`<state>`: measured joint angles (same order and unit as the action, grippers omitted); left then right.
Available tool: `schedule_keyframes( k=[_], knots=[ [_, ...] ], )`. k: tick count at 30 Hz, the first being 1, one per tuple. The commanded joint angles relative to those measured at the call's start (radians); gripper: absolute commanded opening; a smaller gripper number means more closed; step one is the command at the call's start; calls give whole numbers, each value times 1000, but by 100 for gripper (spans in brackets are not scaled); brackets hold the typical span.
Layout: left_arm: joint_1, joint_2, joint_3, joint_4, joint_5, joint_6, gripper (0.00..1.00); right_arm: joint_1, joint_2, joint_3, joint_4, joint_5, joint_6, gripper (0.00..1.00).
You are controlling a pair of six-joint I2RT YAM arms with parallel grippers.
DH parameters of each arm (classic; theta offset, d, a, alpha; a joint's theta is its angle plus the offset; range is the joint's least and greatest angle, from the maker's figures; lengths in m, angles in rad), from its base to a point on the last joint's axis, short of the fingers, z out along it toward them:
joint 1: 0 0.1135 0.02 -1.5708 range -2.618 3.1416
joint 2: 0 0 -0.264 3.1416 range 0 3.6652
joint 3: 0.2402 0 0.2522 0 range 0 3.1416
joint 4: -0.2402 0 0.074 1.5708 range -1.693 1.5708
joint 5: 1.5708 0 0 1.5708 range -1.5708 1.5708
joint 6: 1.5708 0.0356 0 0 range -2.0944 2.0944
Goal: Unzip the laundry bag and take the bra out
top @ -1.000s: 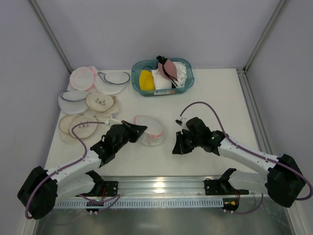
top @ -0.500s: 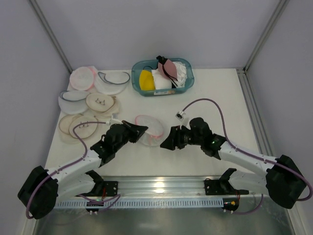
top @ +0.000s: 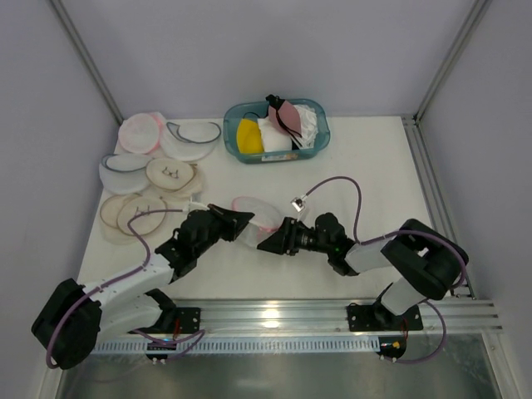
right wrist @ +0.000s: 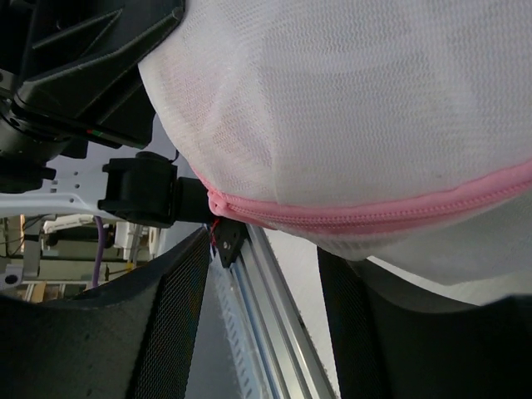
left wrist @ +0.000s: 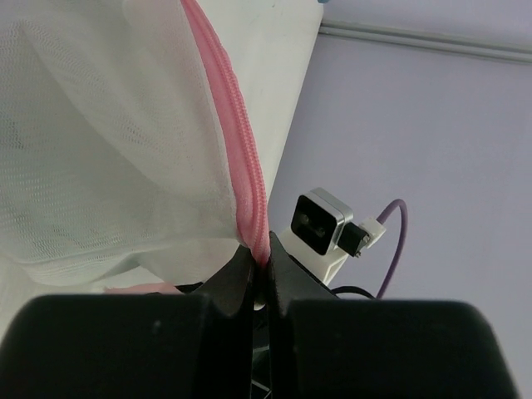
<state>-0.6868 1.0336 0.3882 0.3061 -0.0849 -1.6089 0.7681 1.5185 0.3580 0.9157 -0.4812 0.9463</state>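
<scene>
The laundry bag point(top: 256, 214), white mesh with a pink zipper rim, lies mid-table between both arms. My left gripper point(top: 240, 223) is shut on the pink zipper rim point(left wrist: 249, 187) at the bag's left side, and the mesh point(left wrist: 100, 150) bulges to the right of the pinch. My right gripper point(top: 271, 242) is open at the bag's near-right side. In the right wrist view the bag point(right wrist: 357, 108) fills the top of the picture, and its zipper point(right wrist: 374, 216) runs just beyond the spread fingers point(right wrist: 170, 332). The bra is hidden inside the mesh.
A teal basket point(top: 319, 143) at the back holds a yellow bra point(top: 248, 135) and a mauve bra point(top: 288, 116). Other mesh pouches point(top: 193, 138) and beige pads point(top: 170, 174) lie at the left. A metal rail point(top: 274, 316) runs along the near edge.
My right gripper has opened and swung left, from the table's right half up to the bag. My left gripper has kept its pinch on the zipper rim and stayed in place.
</scene>
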Motion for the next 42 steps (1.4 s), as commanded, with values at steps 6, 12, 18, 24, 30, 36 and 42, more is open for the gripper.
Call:
schedule_keyframes(
  k=[6, 12, 18, 24, 30, 36, 42],
  knots=[
    [1, -12, -31, 56, 5, -26, 0, 14, 85, -33, 488, 29, 121, 56],
    [3, -24, -46, 54, 5, -39, 0, 14, 36, -30, 390, 78, 74, 56],
    [3, -26, -41, 56, 5, -40, 0, 17, -12, 7, 231, 104, 16, 56],
    [3, -17, -37, 68, 19, -46, 0, 20, -53, 10, 117, 153, -58, 56],
    [1, -15, -40, 65, 25, -48, 0, 22, -26, 25, 144, 136, -57, 41],
    [1, -27, -43, 54, 27, -40, 0, 23, -43, 10, 126, 136, -67, 18],
    [1, -38, -60, 41, 28, -36, 0, 23, -99, -4, 78, 145, -87, 11]
  ],
)
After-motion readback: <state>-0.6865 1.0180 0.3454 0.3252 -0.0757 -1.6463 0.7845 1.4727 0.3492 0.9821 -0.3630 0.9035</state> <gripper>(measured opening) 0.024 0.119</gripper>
